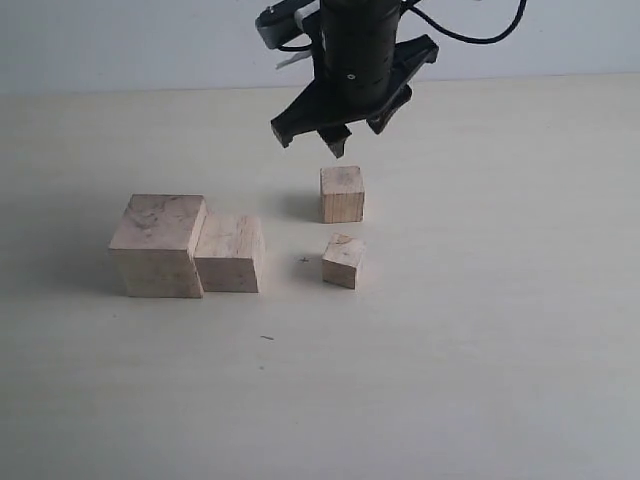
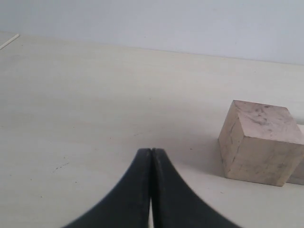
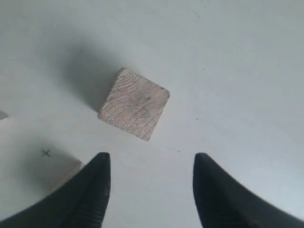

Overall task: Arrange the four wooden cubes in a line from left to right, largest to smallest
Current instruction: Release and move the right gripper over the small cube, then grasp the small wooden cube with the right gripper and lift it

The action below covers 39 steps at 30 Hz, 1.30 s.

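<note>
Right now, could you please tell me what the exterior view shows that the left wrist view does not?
Only the exterior view shows the two smaller pale wooden cubes and the black right tool hanging open above the farther one. Only the left wrist view shows the black left tool, its tips shut together. Both show the largest pale wooden cube resting on the light tabletop.

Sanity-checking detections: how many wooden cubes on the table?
4, none apparently hidden: big cube left, medium cube beside it, back cube and front cube further right.
</note>
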Each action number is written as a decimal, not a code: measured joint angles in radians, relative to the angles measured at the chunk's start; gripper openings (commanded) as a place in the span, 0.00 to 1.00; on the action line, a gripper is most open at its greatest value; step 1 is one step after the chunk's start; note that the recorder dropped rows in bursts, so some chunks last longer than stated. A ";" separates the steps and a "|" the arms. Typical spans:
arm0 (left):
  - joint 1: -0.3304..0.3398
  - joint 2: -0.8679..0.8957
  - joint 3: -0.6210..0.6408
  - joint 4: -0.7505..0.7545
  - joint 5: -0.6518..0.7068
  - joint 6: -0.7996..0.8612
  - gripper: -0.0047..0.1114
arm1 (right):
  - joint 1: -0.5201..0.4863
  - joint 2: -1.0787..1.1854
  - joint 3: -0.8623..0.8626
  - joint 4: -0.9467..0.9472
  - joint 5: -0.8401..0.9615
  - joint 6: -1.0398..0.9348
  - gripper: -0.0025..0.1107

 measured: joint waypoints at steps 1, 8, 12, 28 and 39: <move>0.000 0.000 0.000 0.000 0.000 0.000 0.04 | 0.000 0.002 0.000 -0.007 -0.002 0.023 0.63; 0.000 0.000 0.000 0.000 0.000 0.000 0.04 | 0.000 0.128 0.000 -0.064 -0.049 0.204 0.65; 0.000 0.000 0.000 0.000 0.000 0.000 0.04 | 0.000 0.172 0.000 -0.044 -0.075 0.217 0.65; 0.000 0.000 0.000 0.000 0.000 0.000 0.04 | 0.000 0.181 0.000 0.023 -0.141 0.194 0.65; 0.000 0.000 0.000 0.000 0.000 0.000 0.04 | -0.006 0.181 0.000 0.019 -0.142 -0.158 0.60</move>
